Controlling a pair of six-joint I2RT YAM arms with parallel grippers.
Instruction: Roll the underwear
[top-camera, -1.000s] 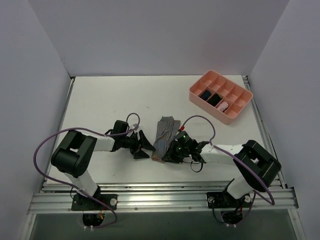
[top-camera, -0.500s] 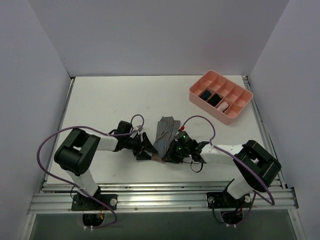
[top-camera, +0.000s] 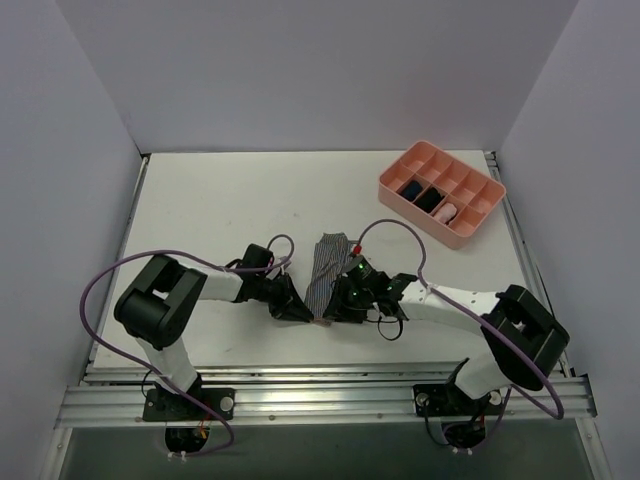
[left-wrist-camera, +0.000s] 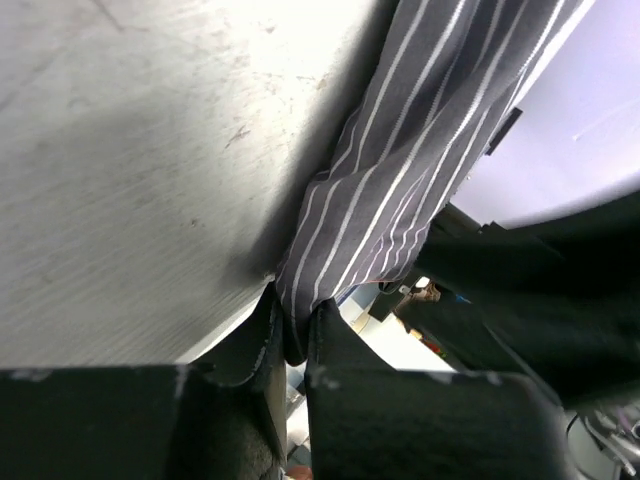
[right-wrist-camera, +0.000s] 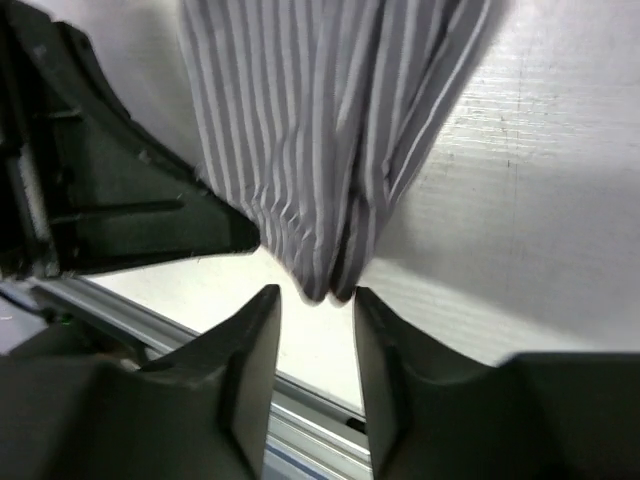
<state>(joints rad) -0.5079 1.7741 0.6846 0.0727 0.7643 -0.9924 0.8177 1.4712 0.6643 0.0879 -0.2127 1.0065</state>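
Grey striped underwear (top-camera: 328, 264) sits clamped in the left tool (left-wrist-camera: 293, 335), the right tool (right-wrist-camera: 315, 297) spread apart at its edge.

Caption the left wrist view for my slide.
Left tool pinches an edge of the grey striped cloth underwear lying on the white table.

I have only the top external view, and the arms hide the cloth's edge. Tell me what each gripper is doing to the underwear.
Observer: In the left wrist view, the left gripper is shut on an edge of the underwear.
Operator: Now the right one.
Observer: In the right wrist view, the right gripper is open; a folded end of the garment sits between its jaws, unclamped.
Operator: Describe that end.
Observer: It is bunched into fine wrinkles there.
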